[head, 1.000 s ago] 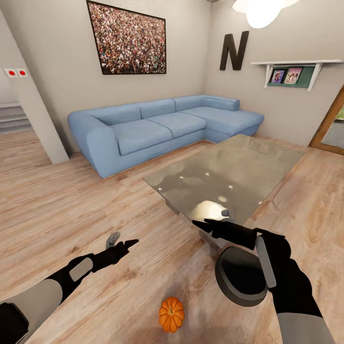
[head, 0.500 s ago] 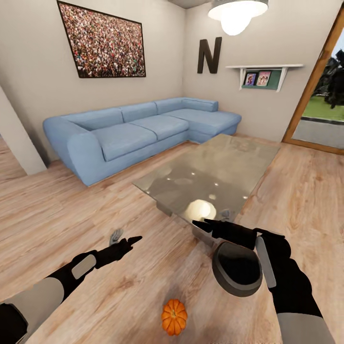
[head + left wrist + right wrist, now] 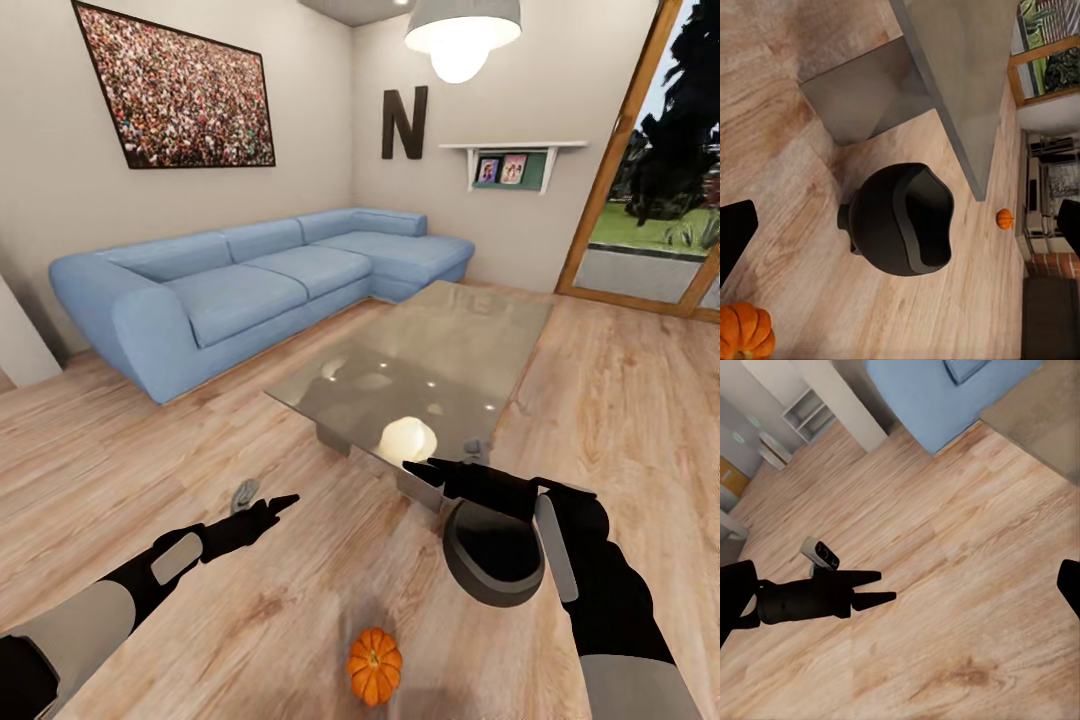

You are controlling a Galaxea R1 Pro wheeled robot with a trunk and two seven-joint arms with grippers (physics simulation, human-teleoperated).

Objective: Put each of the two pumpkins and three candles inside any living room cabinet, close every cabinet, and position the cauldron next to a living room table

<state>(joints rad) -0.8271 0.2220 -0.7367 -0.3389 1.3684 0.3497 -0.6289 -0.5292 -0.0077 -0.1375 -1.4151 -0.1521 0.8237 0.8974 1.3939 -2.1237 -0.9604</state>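
- Your right gripper (image 3: 428, 470) reaches forward just above the cauldron (image 3: 495, 553); whether its fingers are spread or closed you cannot tell.
- The cauldron sits on the wooden floor (image 3: 120, 470) just beside the near corner of the glass-topped table (image 3: 440, 350).
- Your left gripper (image 3: 278, 503) hangs above the floor with fingers spread apart, holding nothing.
- One pumpkin (image 3: 374, 665) lies on the floor near the cauldron.
- Your left wrist view shows a second pumpkin (image 3: 1004, 218) farther off, past the table edge.
- A blue sofa (image 3: 230, 285) stands behind the table.
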